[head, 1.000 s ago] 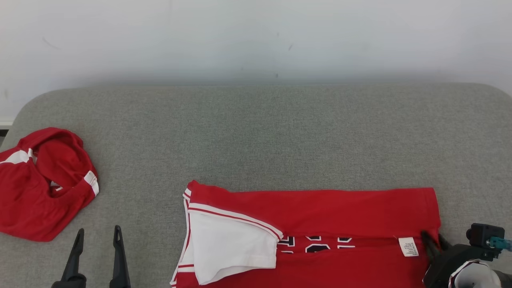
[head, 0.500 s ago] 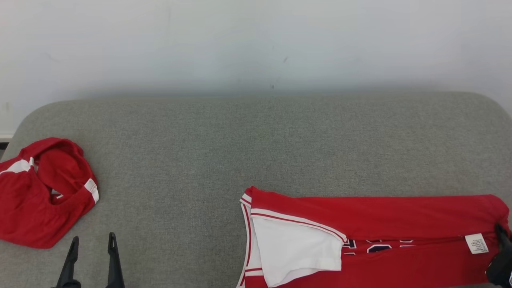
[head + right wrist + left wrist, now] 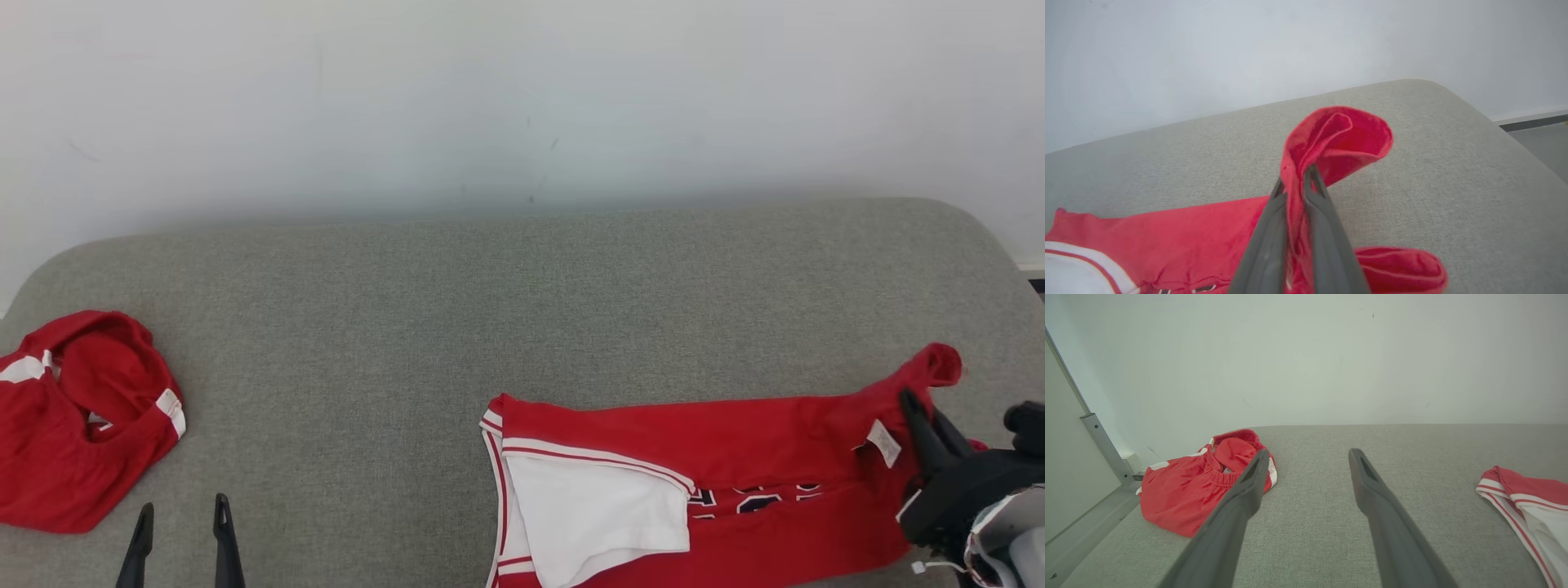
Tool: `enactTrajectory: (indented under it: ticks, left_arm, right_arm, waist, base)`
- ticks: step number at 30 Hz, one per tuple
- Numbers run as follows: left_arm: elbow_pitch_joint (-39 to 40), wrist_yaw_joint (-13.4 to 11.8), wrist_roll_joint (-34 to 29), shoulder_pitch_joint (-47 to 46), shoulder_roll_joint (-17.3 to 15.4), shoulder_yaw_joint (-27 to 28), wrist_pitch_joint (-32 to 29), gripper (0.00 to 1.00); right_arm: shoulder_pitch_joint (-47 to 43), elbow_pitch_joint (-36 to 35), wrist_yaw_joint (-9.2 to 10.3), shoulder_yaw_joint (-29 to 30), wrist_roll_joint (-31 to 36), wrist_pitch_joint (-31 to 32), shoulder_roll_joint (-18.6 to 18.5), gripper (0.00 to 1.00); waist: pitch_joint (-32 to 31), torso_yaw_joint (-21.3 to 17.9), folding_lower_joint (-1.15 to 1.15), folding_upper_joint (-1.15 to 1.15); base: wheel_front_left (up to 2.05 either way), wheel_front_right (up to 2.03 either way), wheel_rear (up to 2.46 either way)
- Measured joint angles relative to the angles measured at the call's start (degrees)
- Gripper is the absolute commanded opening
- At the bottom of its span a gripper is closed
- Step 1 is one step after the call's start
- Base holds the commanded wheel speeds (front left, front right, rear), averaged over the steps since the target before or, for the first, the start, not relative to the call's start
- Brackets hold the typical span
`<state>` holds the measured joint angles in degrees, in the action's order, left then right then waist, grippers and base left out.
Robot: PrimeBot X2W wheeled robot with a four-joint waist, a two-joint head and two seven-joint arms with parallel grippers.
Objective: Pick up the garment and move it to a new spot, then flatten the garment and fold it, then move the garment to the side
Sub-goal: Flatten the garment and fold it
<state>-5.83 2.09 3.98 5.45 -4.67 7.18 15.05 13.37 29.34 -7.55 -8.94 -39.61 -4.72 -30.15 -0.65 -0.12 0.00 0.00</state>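
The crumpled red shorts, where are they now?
In the head view, the red shorts lie at the far left of the grey cushion, just left of the left gripper, well apart from the jersey.

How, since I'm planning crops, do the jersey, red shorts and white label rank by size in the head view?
1. jersey, though cut off at the bottom edge.
2. red shorts.
3. white label, far the smallest.

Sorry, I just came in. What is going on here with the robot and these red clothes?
The robot is handling a red jersey on a grey padded surface. Its right gripper is shut on the jersey's right end and holds that corner raised, while the rest lies on the surface. The left gripper hangs open near a crumpled red garment at the left.
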Motion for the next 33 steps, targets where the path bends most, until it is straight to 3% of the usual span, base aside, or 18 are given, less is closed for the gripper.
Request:
enactTrajectory:
  ticks: [8,15,21,33]
  left_arm:
    - [-0.63,0.92,-0.45,-0.82,0.41,-0.8,0.0,1.0]
    - [-1.67,1.42,-0.49,-2.24,0.76,-1.81,0.0,1.0]
    - [-2.43,1.58,-0.52,-3.75,0.97,-2.25,0.0,1.0]
    - [-4.13,2.11,-0.37,-5.89,1.41,-3.32,0.0,1.0]
  right_arm:
    - [-4.02,-14.94,0.0,-2.47,2.35,6.48,7.25,0.0]
    - [-5.24,-20.29,0.0,-8.06,4.8,10.27,14.06,0.0]
    - [-3.71,-18.03,0.0,-10.87,6.46,10.37,17.69,0.0]
    - [2.11,-4.46,0.0,-16.21,7.89,7.33,23.1,0.0]
  waist:
    - [0.15,1.52,0.0,0.0]
    - [0.68,3.43,0.0,0.0]
    - [1.49,4.71,0.0,0.0]
    - [3.25,7.14,0.0,0.0]
  base:
    - [0.0,0.0,0.0]
    - [0.0,0.0,0.0]
    - [0.0,0.0,0.0]
    - [0.0,0.0,0.0]
